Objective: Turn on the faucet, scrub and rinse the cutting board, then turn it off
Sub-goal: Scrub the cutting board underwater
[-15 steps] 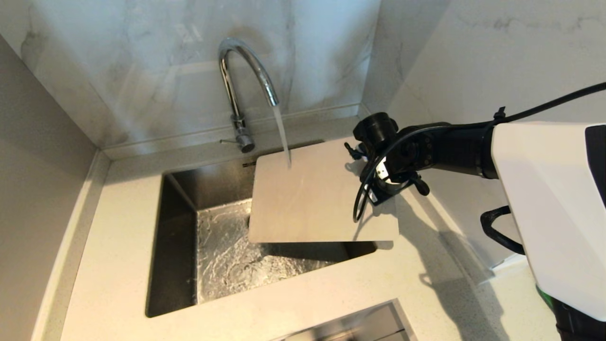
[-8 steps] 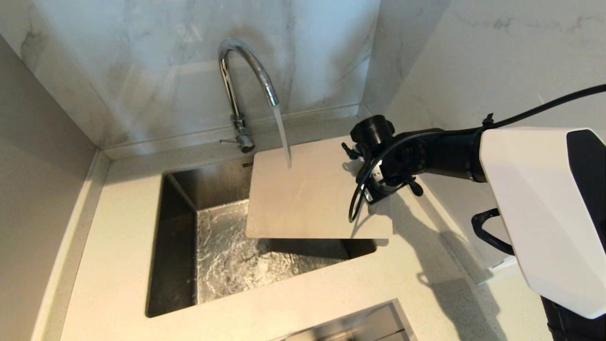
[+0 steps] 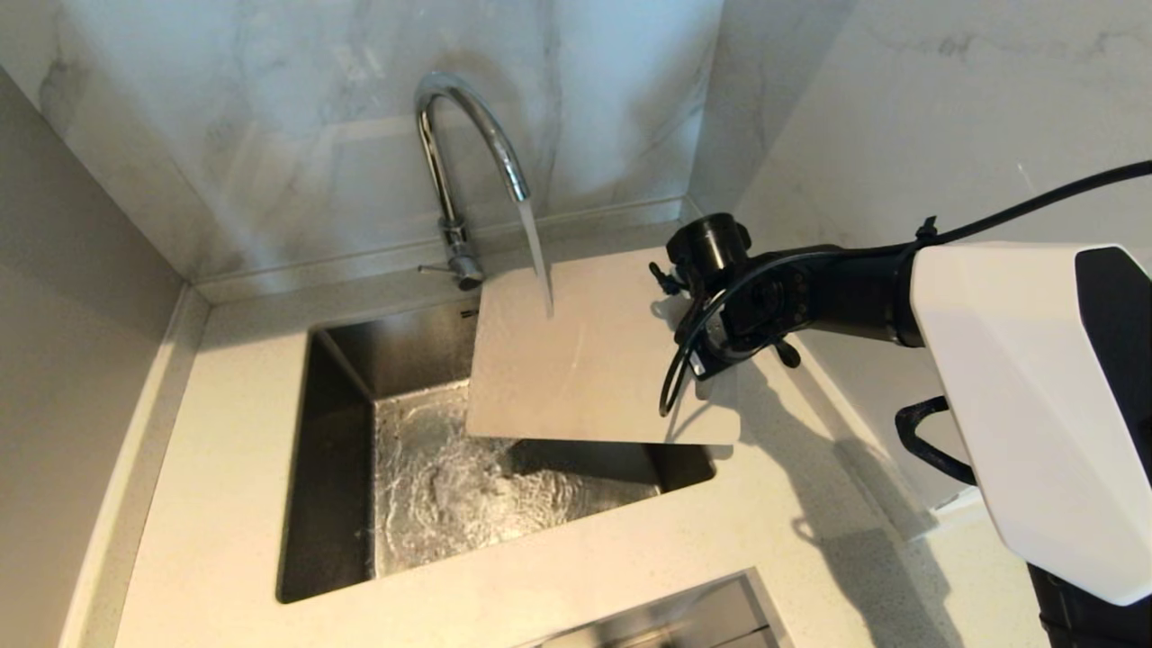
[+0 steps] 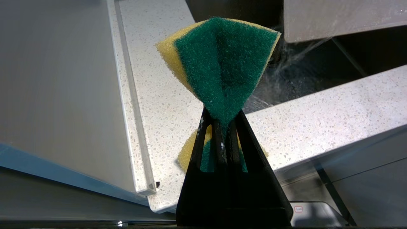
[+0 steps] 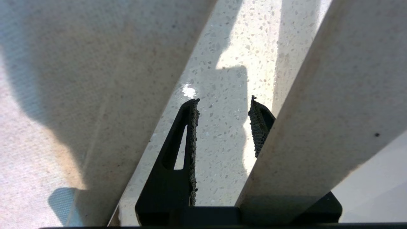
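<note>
Marble-walled corner, pale speckled counter (image 3: 225, 504), water running from the chrome faucet (image 3: 463, 144).
The right gripper (image 5: 222, 117) is pinching the off-white cutting board (image 3: 576, 360) by its handle slot, tilted over the steel sink (image 3: 342, 432); the left gripper (image 4: 222, 124) is squeezing a green-and-yellow sponge (image 4: 222, 63).

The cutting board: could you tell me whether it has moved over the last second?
Yes. The cutting board has shifted up the head view, its near edge retreating toward the faucet.

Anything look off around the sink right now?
Nothing broken or spilled. The cutting board is tilted over the sink under the faucet's stream, as a rinse should look. The left gripper squeezes the sponge into a bow-tie shape, away from the board.
</note>
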